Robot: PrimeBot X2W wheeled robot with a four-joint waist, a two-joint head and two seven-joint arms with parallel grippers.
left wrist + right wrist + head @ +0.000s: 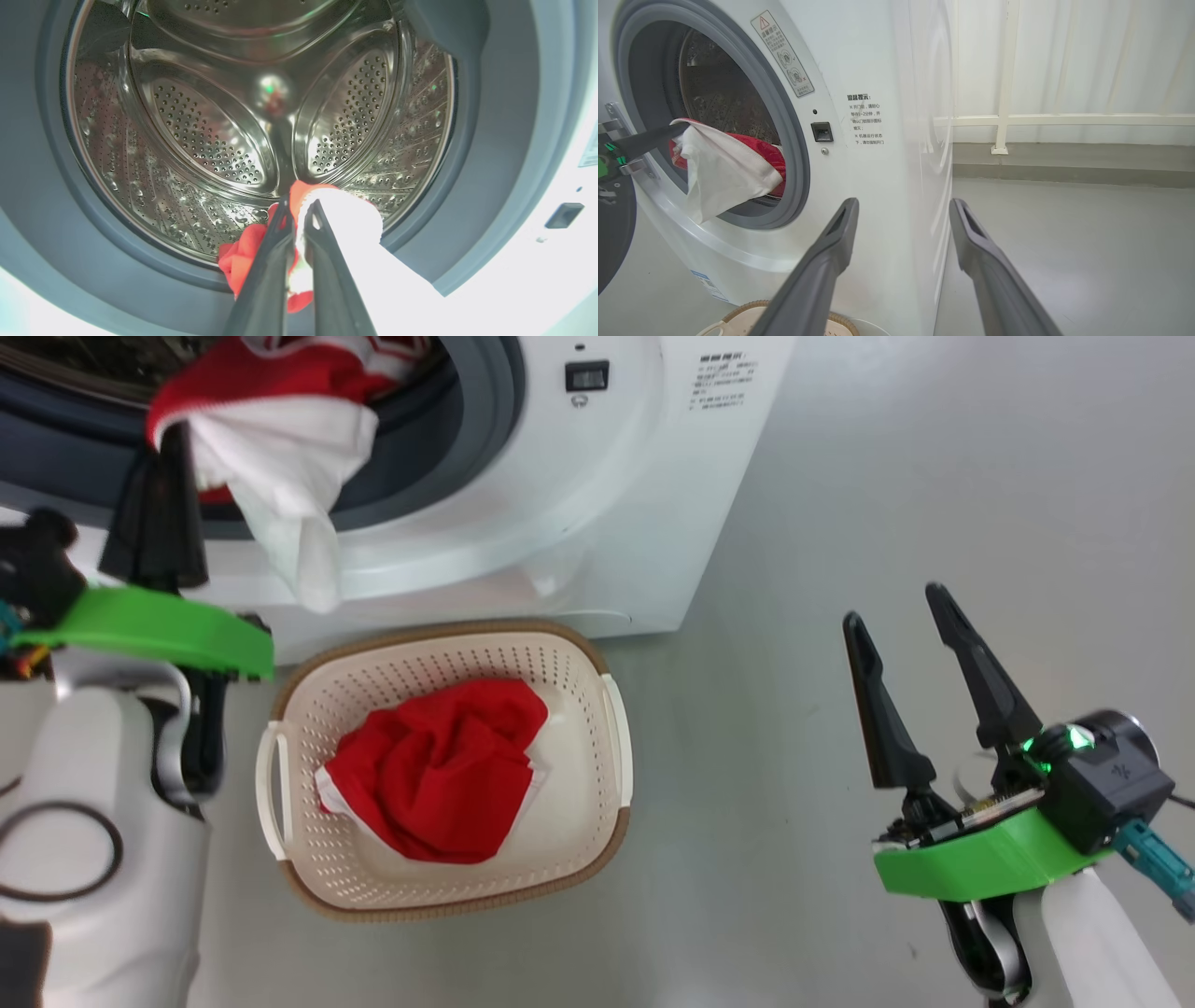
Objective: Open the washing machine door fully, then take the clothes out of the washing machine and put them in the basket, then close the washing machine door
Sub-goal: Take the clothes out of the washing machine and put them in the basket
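Our left gripper [300,205] is clamped on a red-and-white garment [280,457] at the mouth of the washing machine [635,476], upper left of the head view, with the white part hanging over the grey gasket [485,420]. We count two garments: this one and a second red garment [443,779] lying in the single basket [448,630] just below. With the door [611,233] open, we judge unloading about half done; dropping this piece and closing the door remain. Lower right, our right gripper [896,607] hangs wide open and empty.

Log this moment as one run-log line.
step: unloading | left gripper: shut on red-and-white garment at washing machine mouth | right gripper: open, empty | basket: red garment inside
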